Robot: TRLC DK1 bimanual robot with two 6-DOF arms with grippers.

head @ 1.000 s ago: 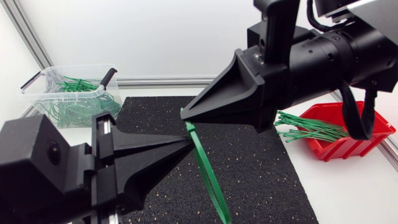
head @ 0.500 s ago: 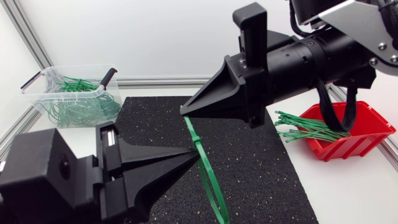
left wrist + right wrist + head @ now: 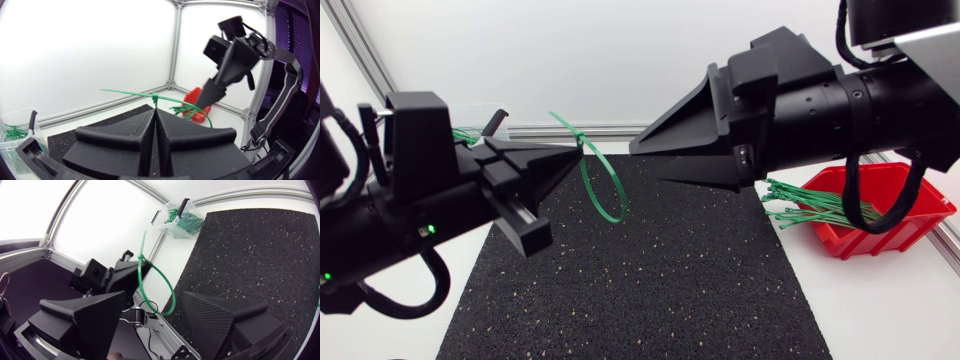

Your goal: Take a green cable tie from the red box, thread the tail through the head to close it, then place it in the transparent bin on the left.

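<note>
Left claw pinching the closed green plastic cable tie aloft over the black speckled mat; our right claw spread, empty. Risk, we judge: tip-only pinch slips, loop drops short of the transparent plastic bin.

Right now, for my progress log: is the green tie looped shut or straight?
Looped: the green tie curves round, tail crossing at the left gripper.

Looped green cable tie, in left hand
</note>
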